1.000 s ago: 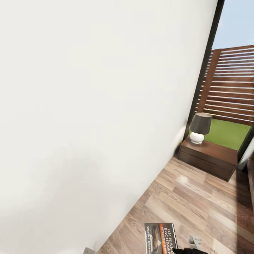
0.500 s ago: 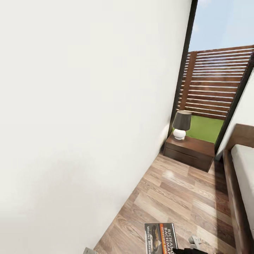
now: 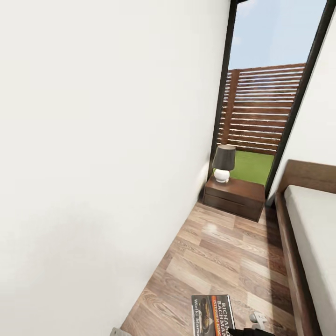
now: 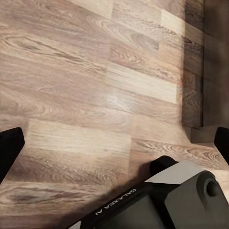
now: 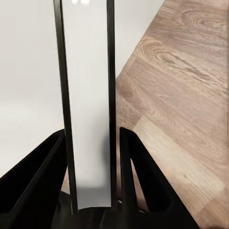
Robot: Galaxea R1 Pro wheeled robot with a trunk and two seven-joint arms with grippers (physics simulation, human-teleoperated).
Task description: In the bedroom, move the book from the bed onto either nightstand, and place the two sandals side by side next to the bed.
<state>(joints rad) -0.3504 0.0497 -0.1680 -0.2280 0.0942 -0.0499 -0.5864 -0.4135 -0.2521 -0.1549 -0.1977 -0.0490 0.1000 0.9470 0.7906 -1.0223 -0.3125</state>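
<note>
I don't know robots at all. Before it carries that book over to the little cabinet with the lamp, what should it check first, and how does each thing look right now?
1. Book held firmly: ok. In the right wrist view the right gripper has both fingers closed against the edge-on book.
2. Nightstand in sight: ok, ahead at the far wall by the window.
3. Room on its top: ok. The lamp stands at one end; the rest looks bare.
4. Floor path between wall and bed: ok, nothing seen lying on it.
5. Left gripper free: ok, fingers spread, nothing between them.
6. Sandals located: cannot tell.
</note>
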